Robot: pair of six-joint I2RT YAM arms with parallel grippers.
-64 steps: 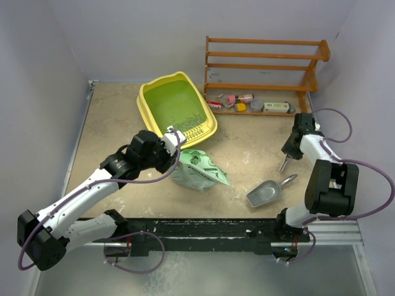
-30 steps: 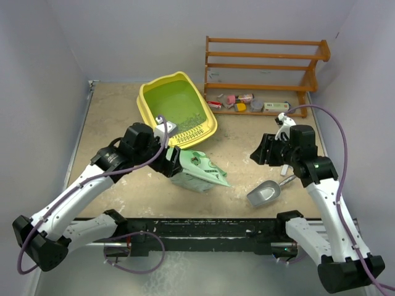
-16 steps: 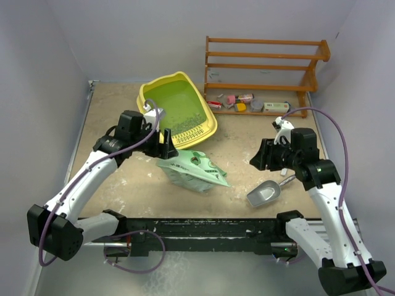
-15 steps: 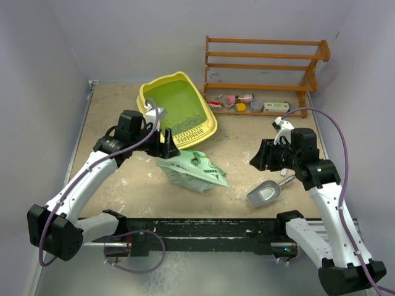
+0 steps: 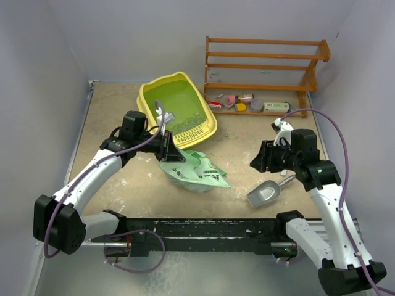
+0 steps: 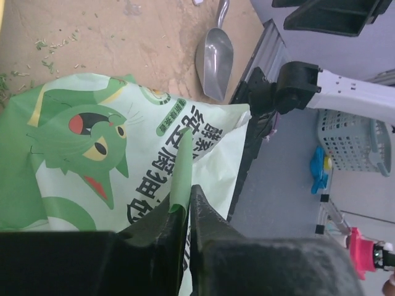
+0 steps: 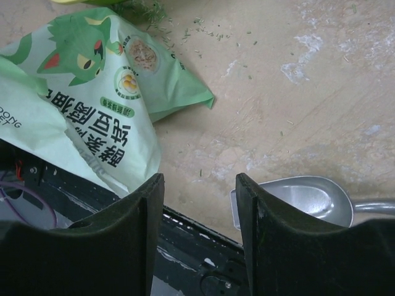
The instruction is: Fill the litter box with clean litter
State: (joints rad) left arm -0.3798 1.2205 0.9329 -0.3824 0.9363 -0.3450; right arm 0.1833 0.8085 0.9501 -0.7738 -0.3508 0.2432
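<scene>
The yellow litter box (image 5: 148, 92) with a green floor sits at the back centre. A patch of clean litter (image 5: 188, 119) lies inside it near the slotted grille. The pale-green litter bag (image 5: 199, 172) lies on the table just in front of the box. My left gripper (image 5: 170, 152) is at the bag's left upper edge. In the left wrist view the left gripper (image 6: 187, 206) is shut on a fold of the bag (image 6: 92, 154). My right gripper (image 5: 259, 159) hovers open to the right of the bag. Between its fingers the right gripper (image 7: 199, 179) holds nothing.
A grey metal scoop (image 5: 264, 194) lies on the table below the right gripper, also seen as the scoop (image 7: 302, 197). A brown wooden rack (image 5: 265, 68) with several small items (image 5: 247, 102) stands at the back right. Stray granules (image 7: 148, 12) lie beside the bag.
The left gripper has closed on a fold at the bag's edge and the bag has shifted slightly. The right arm has risen and moved sideways.
</scene>
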